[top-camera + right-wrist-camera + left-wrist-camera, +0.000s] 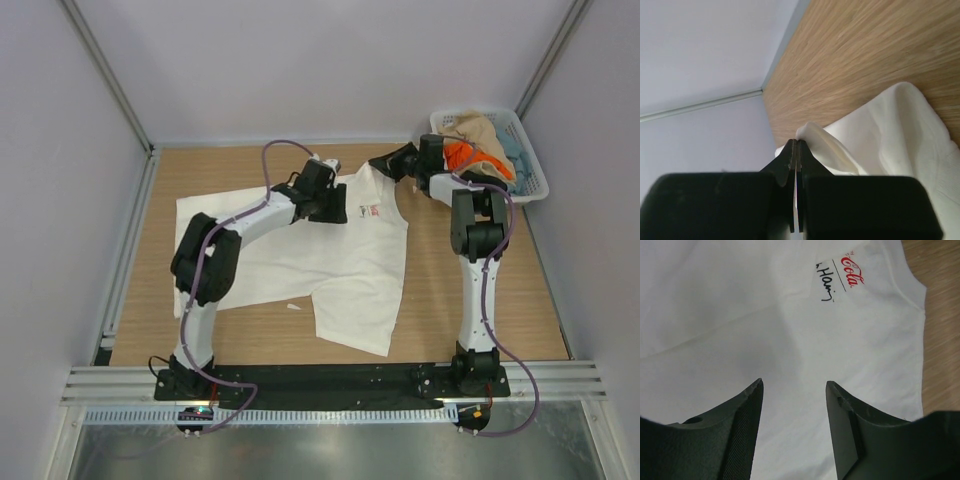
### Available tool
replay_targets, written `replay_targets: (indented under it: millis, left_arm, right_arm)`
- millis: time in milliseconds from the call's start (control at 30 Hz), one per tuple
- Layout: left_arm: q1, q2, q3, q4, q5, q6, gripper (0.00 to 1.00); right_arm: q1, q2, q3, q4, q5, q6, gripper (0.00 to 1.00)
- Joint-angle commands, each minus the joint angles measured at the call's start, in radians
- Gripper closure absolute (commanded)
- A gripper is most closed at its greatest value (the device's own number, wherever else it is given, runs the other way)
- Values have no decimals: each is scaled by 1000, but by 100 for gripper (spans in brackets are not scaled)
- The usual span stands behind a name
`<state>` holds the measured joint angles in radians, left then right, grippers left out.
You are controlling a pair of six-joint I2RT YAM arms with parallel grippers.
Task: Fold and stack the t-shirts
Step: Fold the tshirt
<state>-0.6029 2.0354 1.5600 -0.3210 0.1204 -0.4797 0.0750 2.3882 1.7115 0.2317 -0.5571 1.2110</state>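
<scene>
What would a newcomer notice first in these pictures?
The white t-shirt spread over the middle of the wooden table, with a small red print near its collar. The right gripper is shut on a lifted fold at its far edge, while the left gripper hangs open over the chest. At the far right corner, a white basket holds tan, orange and blue cloth.

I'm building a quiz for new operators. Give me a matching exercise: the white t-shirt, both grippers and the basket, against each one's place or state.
1 white t-shirt
2 left gripper
3 right gripper
4 basket

A in the far right corner
B shut on an edge of the shirt
C spread out
D open over the shirt

Pairs: 1-C, 2-D, 3-B, 4-A
</scene>
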Motion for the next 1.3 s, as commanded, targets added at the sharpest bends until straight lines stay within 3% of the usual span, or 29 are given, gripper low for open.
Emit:
replay_targets:
  millis: [0, 300, 467, 700, 867, 1200, 1267]
  left_arm:
    - [-52, 87, 83, 66, -166, 82, 46]
    - [-123, 250, 267, 48, -410, 153, 58]
    - [-143, 287, 319, 68, -449, 162, 59]
    - [-149, 354, 416, 62, -438, 174, 57]
    - [-149, 401, 454, 59, -421, 182, 60]
    - [-147, 443, 497, 24, -423, 190, 71]
    - [-147, 453, 526, 7, -406, 196, 80]
  right_arm:
    - [-6, -15, 57, 55, -29, -22, 99]
    - [-6, -63, -3, 12, -35, -105, 99]
    - [-7, -78, -38, 18, -44, -117, 99]
    - [-11, -89, -82, 52, -56, -107, 99]
    - [-17, -98, -110, 72, -59, -103, 99]
    - [-27, -113, -131, 78, -70, -102, 99]
    - [-30, -115, -131, 72, -73, -103, 99]
